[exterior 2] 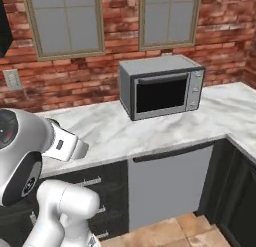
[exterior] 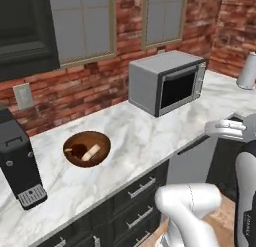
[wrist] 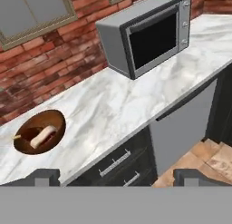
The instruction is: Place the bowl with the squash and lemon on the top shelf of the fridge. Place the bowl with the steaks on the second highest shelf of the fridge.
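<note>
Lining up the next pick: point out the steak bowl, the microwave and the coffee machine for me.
bowl with the steaks (exterior: 75, 158): left base view, on its brown inner wall.
microwave (exterior 2: 161, 95): right base view, on its dark door glass.
coffee machine (exterior: 17, 163): left base view, on its black front.

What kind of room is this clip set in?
A simulated kitchen, apparently: a microwave and a coffee machine stand on a marble counter over dark drawers, against a brick wall. The bowl with the steaks sits there too.
</note>
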Controlling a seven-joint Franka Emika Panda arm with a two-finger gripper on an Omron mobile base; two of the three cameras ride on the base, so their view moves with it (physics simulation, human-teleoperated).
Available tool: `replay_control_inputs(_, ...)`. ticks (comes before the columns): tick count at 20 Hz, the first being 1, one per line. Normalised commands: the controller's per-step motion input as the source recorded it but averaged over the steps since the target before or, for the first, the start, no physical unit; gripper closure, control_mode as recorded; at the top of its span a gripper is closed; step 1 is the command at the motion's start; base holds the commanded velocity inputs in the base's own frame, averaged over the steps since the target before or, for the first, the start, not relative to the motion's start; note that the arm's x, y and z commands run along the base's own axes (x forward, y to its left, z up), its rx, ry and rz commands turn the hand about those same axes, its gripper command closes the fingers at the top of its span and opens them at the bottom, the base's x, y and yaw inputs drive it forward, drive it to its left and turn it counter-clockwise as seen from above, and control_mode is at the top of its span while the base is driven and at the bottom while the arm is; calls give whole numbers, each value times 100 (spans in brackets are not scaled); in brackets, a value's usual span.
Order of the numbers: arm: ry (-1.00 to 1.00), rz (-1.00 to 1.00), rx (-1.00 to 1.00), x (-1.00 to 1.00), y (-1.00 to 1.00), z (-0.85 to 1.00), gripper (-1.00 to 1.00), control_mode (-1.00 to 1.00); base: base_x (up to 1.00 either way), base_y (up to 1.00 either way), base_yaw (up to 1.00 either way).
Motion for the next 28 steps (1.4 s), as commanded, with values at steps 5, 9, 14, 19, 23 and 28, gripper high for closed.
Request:
replay_control_inputs(5, 0, 0, 0, 0, 0, 0, -100, 100, 95, -26, 70)
replay_control_inputs(9, 0, 0, 0, 0, 0, 0, -100, 100, 29, -21, 81)
replay_control_inputs(14, 0, 0, 0, 0, 0, 0, -100, 100, 2, 8, 43)
replay_control_inputs(19, 0, 0, 0, 0, 0, 0, -100, 100, 7, 30, 9)
replay_control_inputs(23, 0, 0, 0, 0, 0, 0, -100, 100, 14, 24, 0)
replay_control_inputs(28, 41, -1, 0, 78, 1, -8, -100, -100, 12, 5, 0)
